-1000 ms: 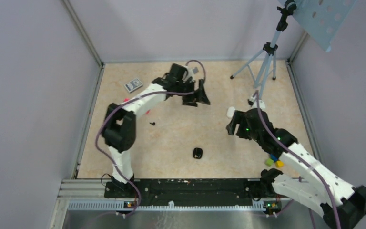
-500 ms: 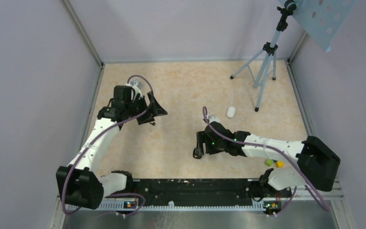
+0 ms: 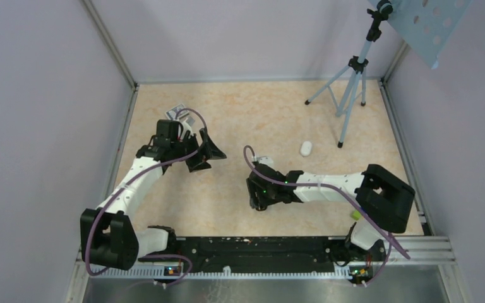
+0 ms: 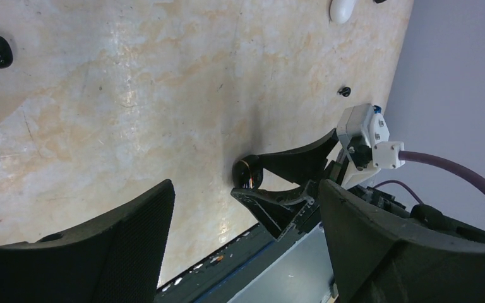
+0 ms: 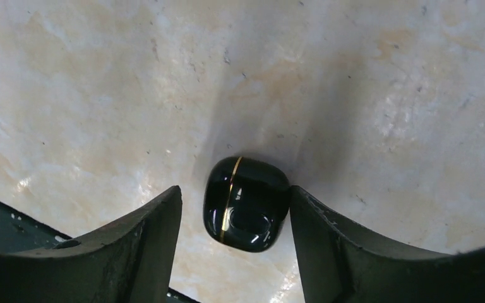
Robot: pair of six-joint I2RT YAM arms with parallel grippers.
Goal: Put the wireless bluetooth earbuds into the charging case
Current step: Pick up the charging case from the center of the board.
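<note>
Marbled tabletop (image 5: pixel 101 76) beneath, right gripper (image 5: pixel 233 194) straddles the glossy black case (image 5: pixel 246 203), jaws parted to grasp it; left gripper (image 4: pixel 246 186) gapes wide.

Black gold-striped charging case (image 5: pixel 246 203), beige marbled table (image 5: pixel 385 76)

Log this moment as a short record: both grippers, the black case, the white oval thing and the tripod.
left gripper: open, empty, over the left half of the table
right gripper: open, one finger on each side of the black case, not yet closed on it
black case: glossy, gold seam, looks closed, lying flat on the table near the front edge
white oval object: on the table right of centre, apart from both grippers
tripod: standing at the far right corner
</note>
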